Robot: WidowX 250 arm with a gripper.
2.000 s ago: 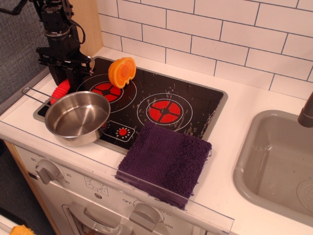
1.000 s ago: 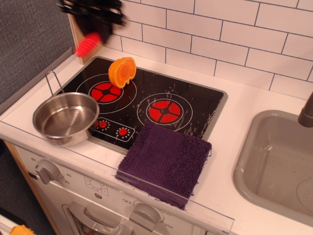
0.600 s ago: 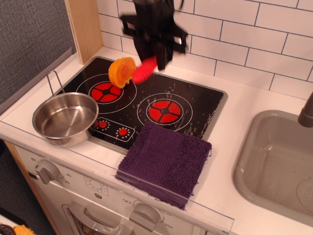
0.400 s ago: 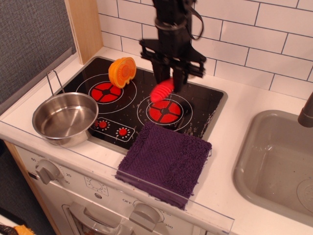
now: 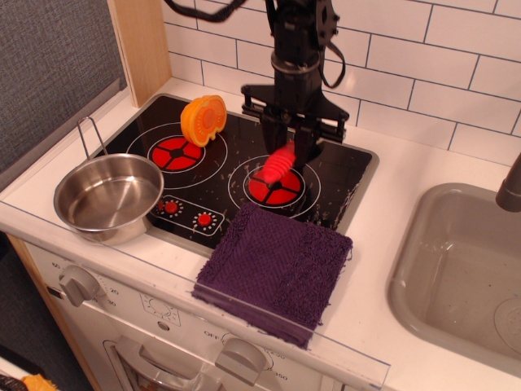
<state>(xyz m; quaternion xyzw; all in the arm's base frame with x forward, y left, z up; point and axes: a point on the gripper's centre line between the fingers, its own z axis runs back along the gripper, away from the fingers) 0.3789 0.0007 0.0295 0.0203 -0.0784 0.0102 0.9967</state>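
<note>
Gripping red ribbed toy (image 5: 278,165), hand (image 5: 286,147), tilted, lower end down-left

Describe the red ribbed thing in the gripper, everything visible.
The red ribbed object is small, elongated and ridged along its length, and looks like plastic or rubber. It hangs tilted, lower end toward the camera's left, with its upper end pinched in the gripper. It sits over the right burner of the black cooktop; whether its tip touches the glass cannot be told.
</note>
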